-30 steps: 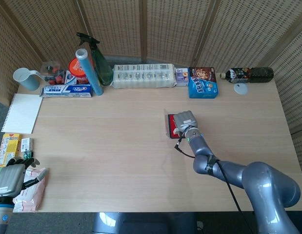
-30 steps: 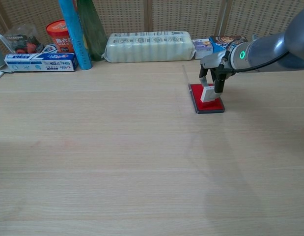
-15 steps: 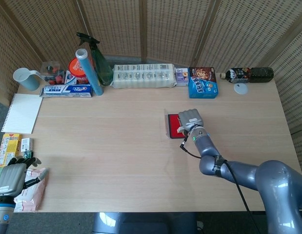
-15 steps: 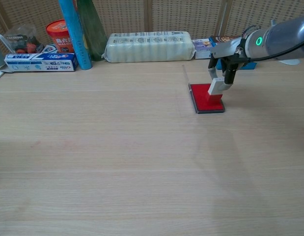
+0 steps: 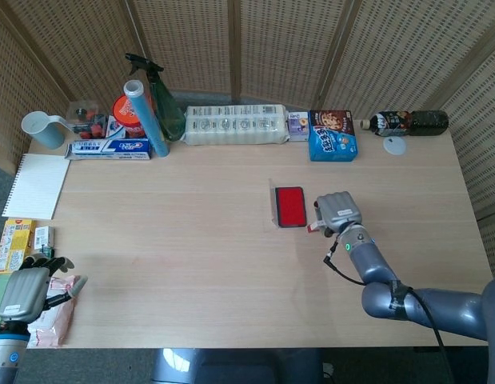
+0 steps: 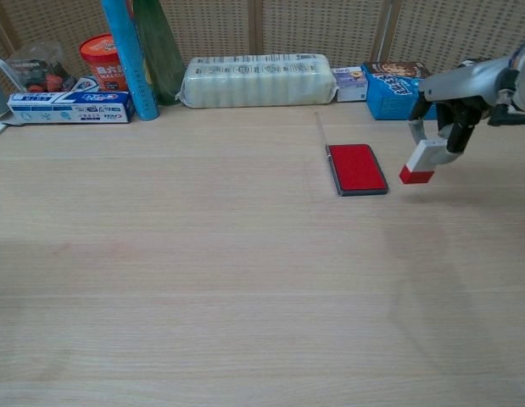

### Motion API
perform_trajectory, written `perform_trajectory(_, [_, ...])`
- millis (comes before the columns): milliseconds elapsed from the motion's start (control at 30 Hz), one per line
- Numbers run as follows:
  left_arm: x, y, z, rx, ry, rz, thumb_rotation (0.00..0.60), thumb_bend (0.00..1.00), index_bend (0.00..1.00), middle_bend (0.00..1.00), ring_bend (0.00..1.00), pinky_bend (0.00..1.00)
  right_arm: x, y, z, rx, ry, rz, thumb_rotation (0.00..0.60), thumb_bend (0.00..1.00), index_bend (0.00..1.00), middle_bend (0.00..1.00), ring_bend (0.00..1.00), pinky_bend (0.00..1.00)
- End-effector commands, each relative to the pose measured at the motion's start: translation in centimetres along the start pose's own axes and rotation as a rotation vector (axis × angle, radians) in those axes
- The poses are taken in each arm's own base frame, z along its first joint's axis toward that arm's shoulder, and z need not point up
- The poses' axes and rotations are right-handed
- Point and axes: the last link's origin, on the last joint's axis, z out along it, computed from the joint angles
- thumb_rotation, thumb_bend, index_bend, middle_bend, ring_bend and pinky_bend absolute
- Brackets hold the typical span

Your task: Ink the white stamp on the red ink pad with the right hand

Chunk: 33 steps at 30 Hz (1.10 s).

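Observation:
The red ink pad [image 5: 291, 206] [image 6: 356, 168] lies open and bare in the middle of the table. My right hand [image 5: 339, 211] [image 6: 446, 114] hovers to the right of it and grips the white stamp [image 6: 422, 160], tilted, its red inked face turned down and clear of the table. In the head view only a sliver of the stamp [image 5: 314, 227] shows under the hand. Off the table's front-left corner, my left hand [image 5: 23, 291] holds nothing and rests beside a pink packet [image 5: 53, 316]; the chest view does not show it.
Along the back edge stand a blue tube [image 5: 146, 118], a spray bottle [image 5: 163, 102], a long white package [image 5: 236, 125], a blue snack box [image 5: 333, 136] and a lying dark bottle [image 5: 405, 122]. A notepad [image 5: 36, 186] lies at the left edge.
My right hand has lifted the stamp off the red ink pad and carried it to the right; the pad is now uncovered. The left hand has barely shifted.

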Motion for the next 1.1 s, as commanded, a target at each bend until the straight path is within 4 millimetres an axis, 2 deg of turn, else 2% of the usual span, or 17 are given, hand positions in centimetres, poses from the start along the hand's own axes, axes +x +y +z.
perform_trajectory(33, [-0.2, 0.2, -0.1, -0.005, -0.006, -0.003, 0.036, 0.16, 0.38, 0.44, 0.35, 0.17, -1.3, 0.7, -1.1, -0.004, -0.025, -0.014, 0.600, 0.44, 0.70, 1.00, 1.00, 1.00])
perform_trajectory(467, [-0.4, 0.1, -0.3, -0.005, -0.015, -0.006, 0.039, 0.16, 0.38, 0.44, 0.35, 0.17, -5.1, 1.8, -1.5, -0.035, -0.067, -0.040, 0.600, 0.44, 0.69, 1.00, 1.00, 1.00])
perform_trajectory(800, [-0.7, 0.3, -0.2, -0.014, -0.023, -0.006, 0.035, 0.16, 0.38, 0.44, 0.35, 0.17, -6.3, 2.6, -1.3, -0.056, -0.078, -0.041, 0.600, 0.43, 0.67, 1.00, 1.00, 1.00])
perform_trajectory(1100, [-0.6, 0.3, -0.2, -0.015, -0.022, -0.005, 0.037, 0.16, 0.38, 0.44, 0.35, 0.17, -6.6, 2.9, -1.3, -0.058, -0.091, -0.041, 0.600, 0.43, 0.63, 1.00, 1.00, 1.00])
